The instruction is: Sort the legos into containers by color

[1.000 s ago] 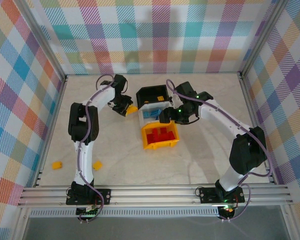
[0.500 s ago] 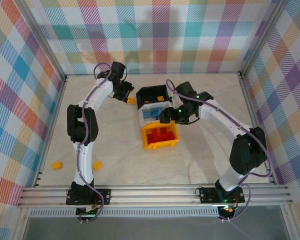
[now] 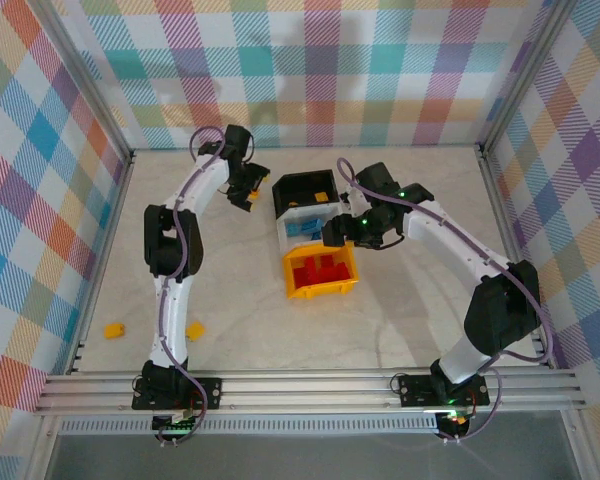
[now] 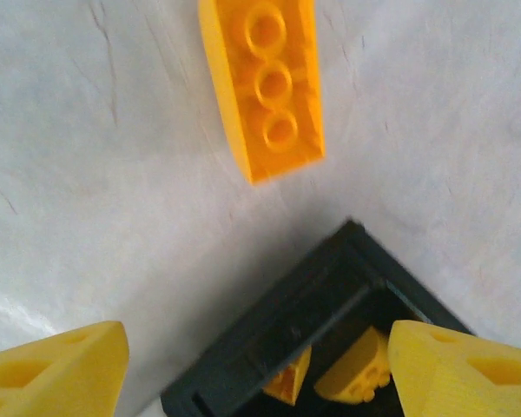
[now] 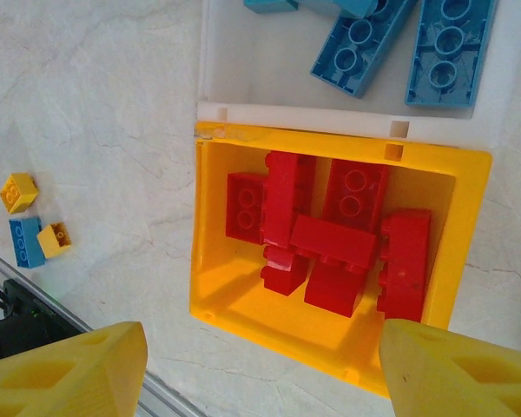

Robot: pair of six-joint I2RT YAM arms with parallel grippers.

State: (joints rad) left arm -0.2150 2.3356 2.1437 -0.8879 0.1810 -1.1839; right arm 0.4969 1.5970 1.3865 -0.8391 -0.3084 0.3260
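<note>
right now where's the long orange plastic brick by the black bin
Left wrist view: the long orange brick lies studs-down on the table outside a corner of the black plastic bin.

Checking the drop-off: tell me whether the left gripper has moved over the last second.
Yes. The left gripper moved toward the far wall; it now sits just left of the black bin.

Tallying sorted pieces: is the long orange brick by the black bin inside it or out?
Out. The orange brick lies flat on the table, studs down, clear of the black bin's corner.
</note>
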